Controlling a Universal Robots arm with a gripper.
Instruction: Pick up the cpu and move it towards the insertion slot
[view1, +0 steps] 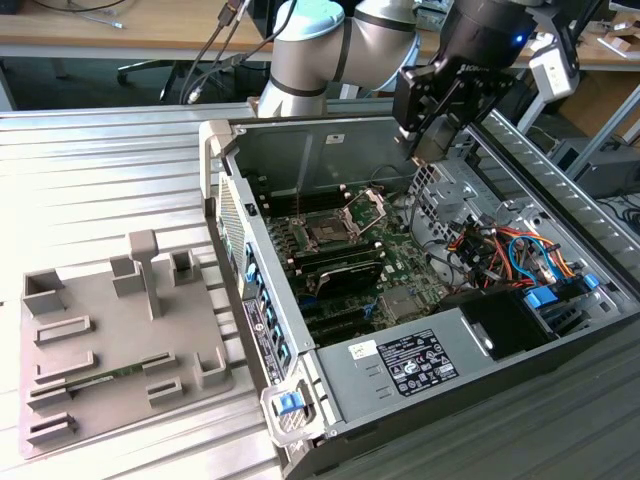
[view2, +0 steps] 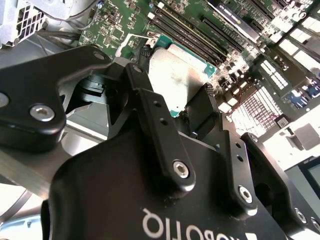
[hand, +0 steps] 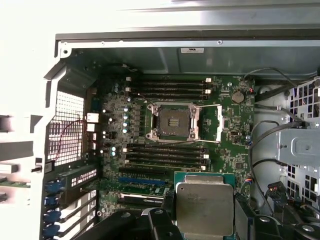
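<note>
In the exterior view, nearest lies a flat grey moulded tray (view1: 110, 350) on the ribbed silver metal tabletop (view1: 100, 180), just beside the open grey computer case (view1: 330, 130). Inside the case, the green motherboard (view1: 395, 265) carries the square insertion slot (view1: 327, 234), its dark centre bare and its metal plate hinged up. Above the case's far end, the black robot hand (view1: 425, 140) is closed on the pale silver square cpu (hand: 205, 207), seen gripped between its fingers (view2: 202, 107) in both wrist views. Beyond stand a wooden desk (view1: 120, 30) and trailing cables (view1: 215, 50).
</note>
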